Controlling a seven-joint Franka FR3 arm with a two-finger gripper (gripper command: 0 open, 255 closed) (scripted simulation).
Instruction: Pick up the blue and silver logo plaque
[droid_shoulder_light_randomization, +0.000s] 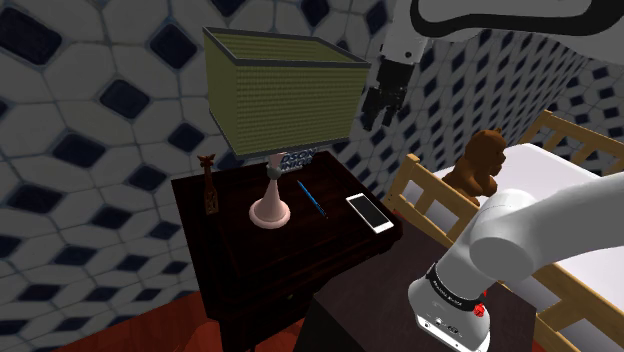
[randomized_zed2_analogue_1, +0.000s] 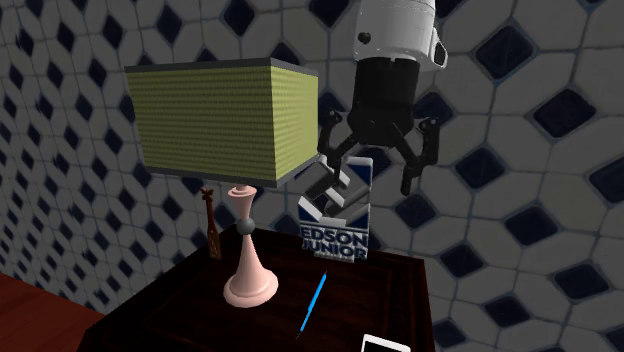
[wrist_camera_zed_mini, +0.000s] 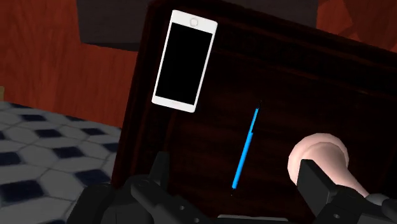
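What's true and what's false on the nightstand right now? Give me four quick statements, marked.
1. The gripper is open and holds nothing. True.
2. The plaque lies flat on the table. False: it stands upright by the wall.
3. The blue pen lies between the lamp base and the phone. True.
4. The phone is on the bed. False: it lies on the table, near its edge.

There is one dark table (droid_shoulder_light_randomization: 300, 248), one lamp (droid_shoulder_light_randomization: 285, 95), one logo plaque (randomized_zed2_analogue_1: 336, 215) and one giraffe figurine (droid_shoulder_light_randomization: 208, 186). There is also one blue pen (droid_shoulder_light_randomization: 311, 198), one white phone (droid_shoulder_light_randomization: 369, 212), one bed (droid_shoulder_light_randomization: 553, 167) and one brown bear (droid_shoulder_light_randomization: 483, 160).
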